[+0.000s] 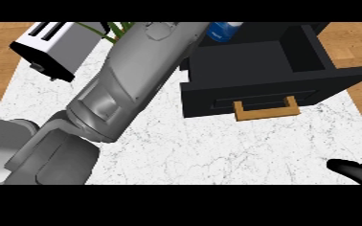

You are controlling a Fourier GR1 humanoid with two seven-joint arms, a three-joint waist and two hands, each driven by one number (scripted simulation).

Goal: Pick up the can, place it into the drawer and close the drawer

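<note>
Your left forearm (134,81) is covering the left hand, so you cannot tell its fingers or their relation to the blue can (225,31), which is peeking beside the open drawer's (268,93) back edge. Only the right hand's (346,168) tip is showing, bottom right.

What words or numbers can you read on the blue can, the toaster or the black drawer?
None can be read.
Blue can: partly cut off by the picture's top edge, beside the grey forearm; the white lettering on the part in view is too small to read.
Toaster: no label visible.
Black drawer: plain front with a tan handle, no writing.
</note>
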